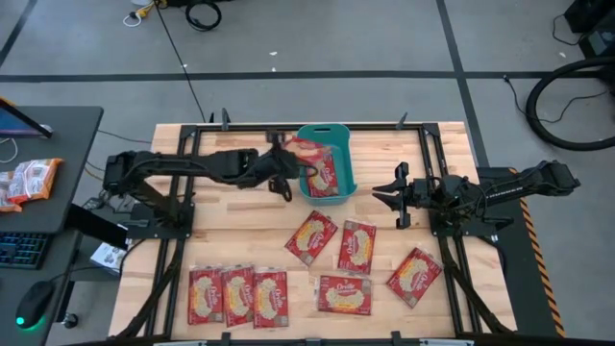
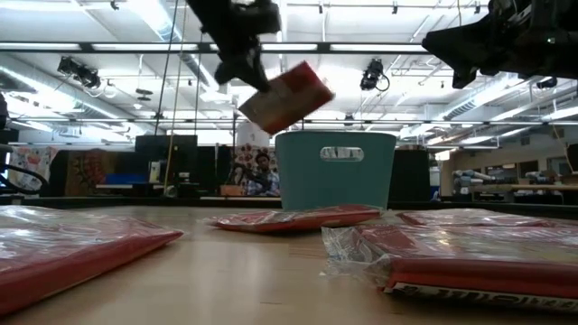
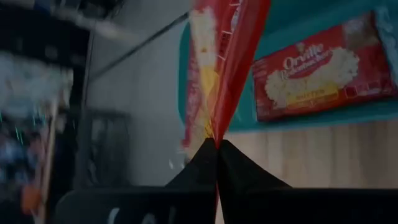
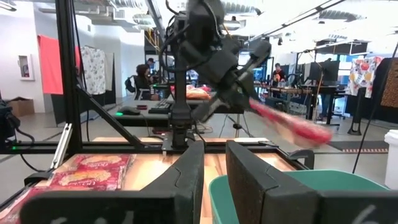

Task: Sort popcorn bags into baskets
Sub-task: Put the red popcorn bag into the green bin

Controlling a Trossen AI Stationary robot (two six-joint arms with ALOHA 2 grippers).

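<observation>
From above, the left gripper (image 1: pixel 288 149) pinches a popcorn bag (image 1: pixel 309 149) over the basket's (image 1: pixel 327 195) rim; the right gripper (image 1: pixel 389 197) waits beside it, fingers apart. Left wrist: jaws clamp the bag's edge.

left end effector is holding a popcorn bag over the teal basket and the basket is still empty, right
Not quite. The left end effector does hold a popcorn bag over the teal basket, but the basket isn't empty: the high view shows another bag already lying inside.
</observation>
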